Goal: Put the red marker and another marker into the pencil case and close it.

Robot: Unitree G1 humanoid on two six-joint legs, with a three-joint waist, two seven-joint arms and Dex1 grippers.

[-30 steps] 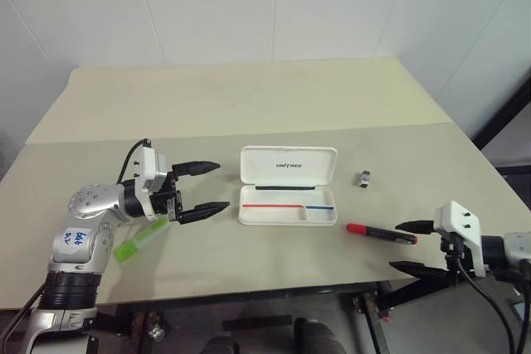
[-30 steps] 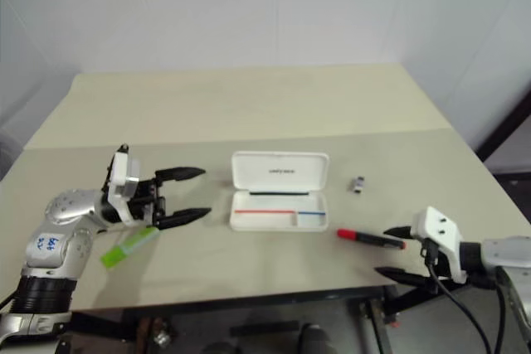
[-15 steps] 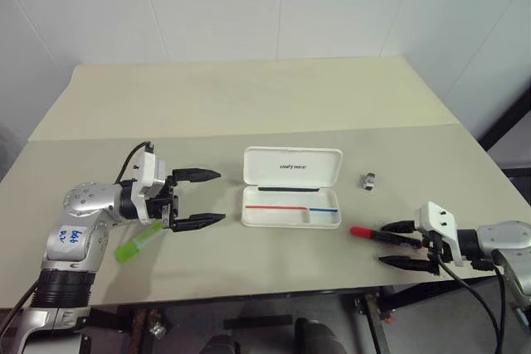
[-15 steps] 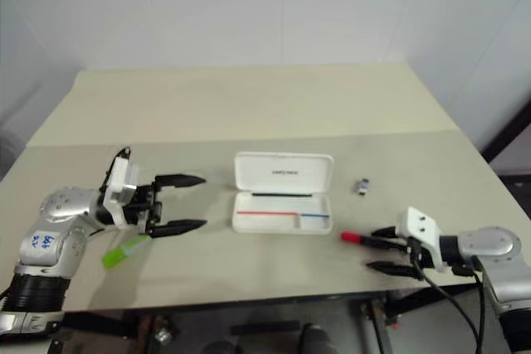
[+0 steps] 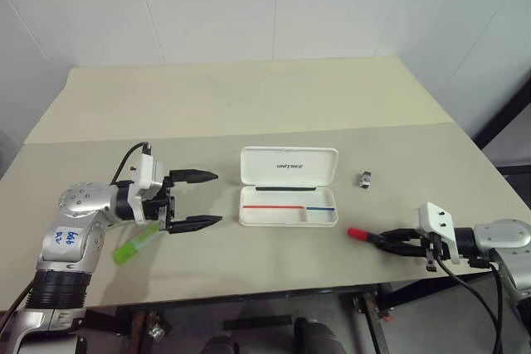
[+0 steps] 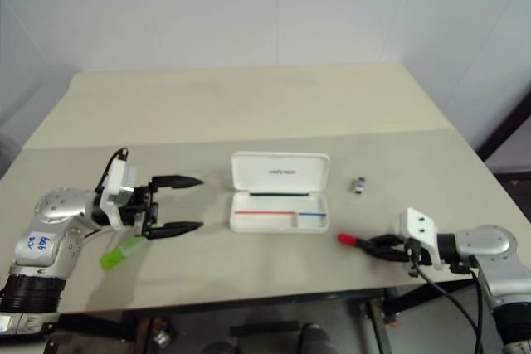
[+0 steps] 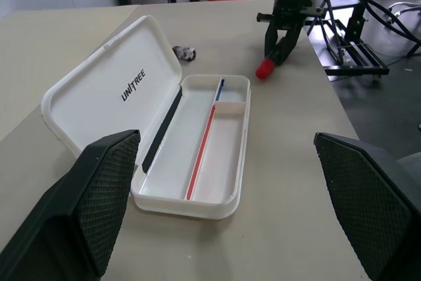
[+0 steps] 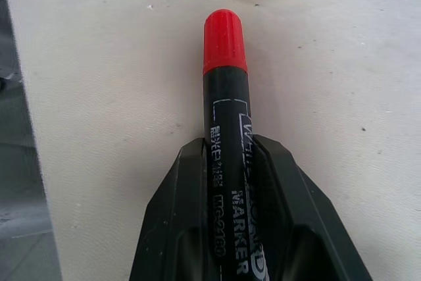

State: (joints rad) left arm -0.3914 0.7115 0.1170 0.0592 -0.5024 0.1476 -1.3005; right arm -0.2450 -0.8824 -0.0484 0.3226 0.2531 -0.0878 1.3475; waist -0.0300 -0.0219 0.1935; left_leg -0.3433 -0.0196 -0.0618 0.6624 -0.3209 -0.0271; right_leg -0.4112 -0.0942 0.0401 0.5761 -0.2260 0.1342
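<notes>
Jaws, right: the right gripper (image 8: 230,228) has closed from wide open a second ago and now pinches the black barrel of the slim red-capped marker (image 8: 225,97), both fingers against its sides.
Jaws, left: the left gripper (image 5: 199,199) is spread wide and carries nothing.
Head views, case: the white rounded hard pencil case (image 5: 288,205) lies open mid-table, lid back, tray bare but for a red and blue stripe.
Head views, red marker: it lies on the beige table (image 5: 249,97) by the near edge, to the right of the case, red cap towards it.
Head views, second marker: the chunky lime-green highlighter (image 5: 136,244) lies flat just below the left gripper, untouched.
Head views, stray: a small dark grey clip (image 5: 365,178) sits right of the lid.
Left wrist view: the open case lies between the spread fingers (image 7: 99,202); beyond it the right gripper grips the marker.
Right wrist view: the case's corner lies just past the red cap.
Change, meaning: grasp looks made; lift and carry to the tray likely follow.
Edges, room: the marker lies near the table's front edge; bare surface separates it from the tray, the clip well aside.
</notes>
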